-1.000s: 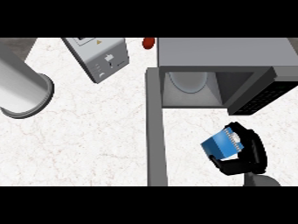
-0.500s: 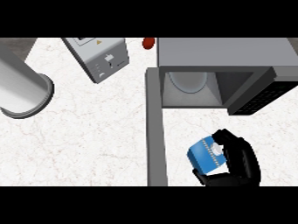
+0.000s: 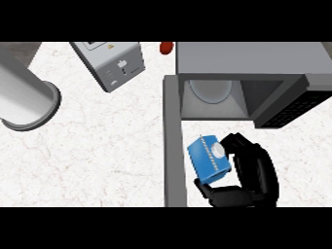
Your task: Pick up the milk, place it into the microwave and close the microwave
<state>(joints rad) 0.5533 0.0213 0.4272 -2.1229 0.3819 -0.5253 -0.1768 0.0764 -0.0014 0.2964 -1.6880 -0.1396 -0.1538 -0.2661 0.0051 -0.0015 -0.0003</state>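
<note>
White marbled counter (image 3: 103, 160) is seen beneath a microwave (image 3: 258, 63) whose door (image 3: 171, 141) is swung open toward the viewer. The blue milk (image 3: 209, 158) carton is clasped by the curled right hand (image 3: 251, 170) just before the cavity (presumably lined up for insertion).

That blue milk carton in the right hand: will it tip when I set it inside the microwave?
Probably stiff: the milk carton looks boxy and flat-sided, and keeps its shape in the right hand. It is tilted now, so level it first. Set upright it may tip; the open microwave has a round plate to land on.
</note>
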